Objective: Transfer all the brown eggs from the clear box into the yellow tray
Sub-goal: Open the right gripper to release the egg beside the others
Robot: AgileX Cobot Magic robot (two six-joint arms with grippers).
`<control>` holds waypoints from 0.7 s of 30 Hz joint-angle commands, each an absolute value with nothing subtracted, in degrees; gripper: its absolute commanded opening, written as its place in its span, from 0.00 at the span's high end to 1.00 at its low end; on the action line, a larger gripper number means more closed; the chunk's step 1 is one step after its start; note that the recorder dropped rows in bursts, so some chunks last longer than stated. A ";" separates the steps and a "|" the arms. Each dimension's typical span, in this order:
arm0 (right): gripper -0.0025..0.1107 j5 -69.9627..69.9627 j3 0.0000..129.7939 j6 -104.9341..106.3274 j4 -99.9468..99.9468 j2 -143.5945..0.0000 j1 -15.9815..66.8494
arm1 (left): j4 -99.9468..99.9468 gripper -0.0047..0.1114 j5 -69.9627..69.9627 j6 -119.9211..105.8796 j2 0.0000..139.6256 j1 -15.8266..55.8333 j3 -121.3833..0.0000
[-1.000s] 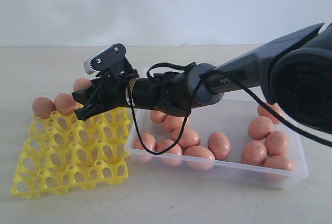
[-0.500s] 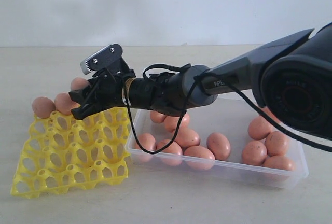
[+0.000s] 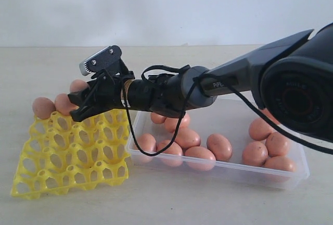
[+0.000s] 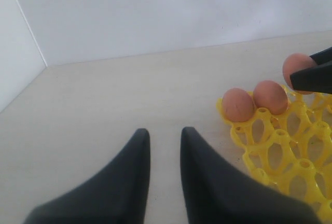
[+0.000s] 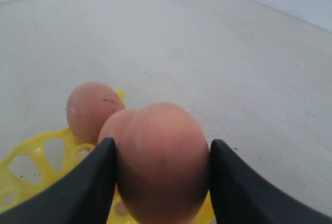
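Here we have the right gripper (image 5: 162, 180) spread wide around a brown egg (image 5: 155, 151), one finger on each flank. It holds the egg over the far row of the yellow tray (image 3: 67, 157), just beside two eggs (image 3: 42, 107) seated there; whether it touches the tray, we cannot tell. The left gripper (image 4: 164, 141) hangs over the table (image 4: 104, 94) near the tray's corner, fingers a narrow slit apart, gripping nothing. The other eggs (image 3: 200, 157) lie in the clear box (image 3: 234, 176).

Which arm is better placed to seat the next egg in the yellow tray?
Right: the right gripper holds a brown egg above the yellow tray, at its far row; the left gripper hangs empty over the table.
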State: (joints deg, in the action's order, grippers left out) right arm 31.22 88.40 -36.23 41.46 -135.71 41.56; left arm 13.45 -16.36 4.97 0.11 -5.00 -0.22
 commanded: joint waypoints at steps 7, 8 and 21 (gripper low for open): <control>0.98 29.57 88.77 -36.08 41.82 -135.51 41.77 | 13.34 0.77 -16.24 5.09 0.00 -5.12 0.00; 0.98 29.01 88.77 -36.08 41.82 -135.51 41.77 | 13.34 0.77 -16.24 5.09 0.00 -5.12 0.00; 0.56 28.73 88.77 -36.98 43.79 -135.51 41.77 | 13.34 0.77 -16.24 5.09 0.00 -5.12 0.00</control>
